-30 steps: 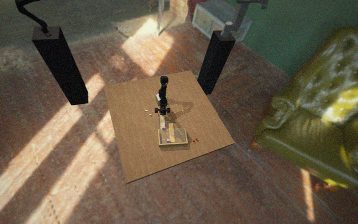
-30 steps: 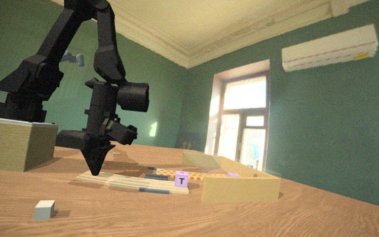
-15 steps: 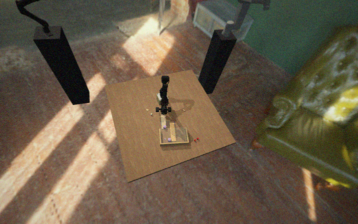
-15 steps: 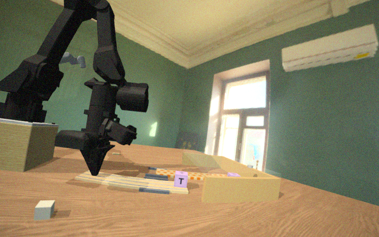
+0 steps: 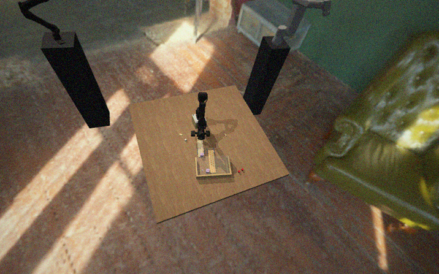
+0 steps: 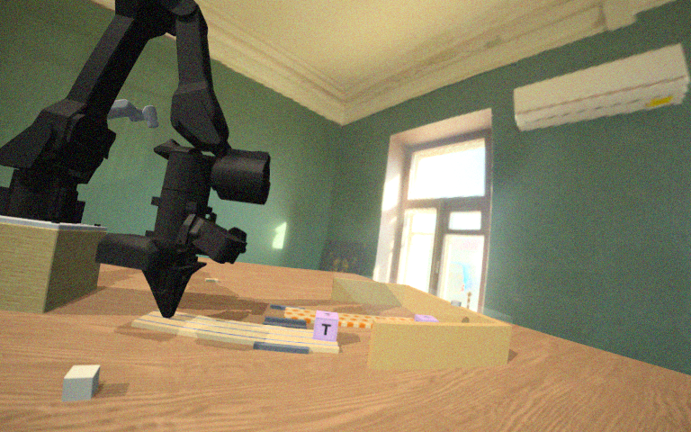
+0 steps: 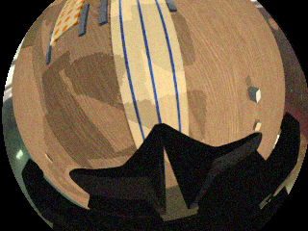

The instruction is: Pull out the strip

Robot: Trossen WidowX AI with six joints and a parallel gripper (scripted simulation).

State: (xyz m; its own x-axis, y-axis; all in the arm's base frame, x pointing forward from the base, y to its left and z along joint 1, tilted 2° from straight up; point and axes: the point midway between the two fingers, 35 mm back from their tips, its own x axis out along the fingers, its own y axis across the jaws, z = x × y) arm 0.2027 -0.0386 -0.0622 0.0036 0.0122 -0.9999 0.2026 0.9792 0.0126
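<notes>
The purple cube lettered T [image 6: 325,328] [image 5: 201,154] rests on the far end of the cream strip with blue lines [image 6: 224,330] [image 7: 149,67] [image 5: 200,148]. My gripper [image 6: 167,314] [image 7: 160,128] is shut and points down, its tips at the top face of the strip's near end; whether they touch it is too fine to tell. Nothing shows between the fingers. A second strip with orange dots [image 5: 211,159] [image 6: 351,320] [image 7: 68,19] lies beside it and reaches into the tray. Another purple cube [image 5: 207,170] [image 6: 426,319] is inside the tray; any letter on it is unreadable.
The low-walled wooden tray [image 5: 213,176] [image 6: 438,346] stands beyond the T cube. Dark blue bars flank the strips, one [image 6: 281,347] beside the lined strip. A small pale cube [image 6: 78,384] [image 7: 255,94] lies to the side. Two red bits [image 5: 240,170] lie beside the tray.
</notes>
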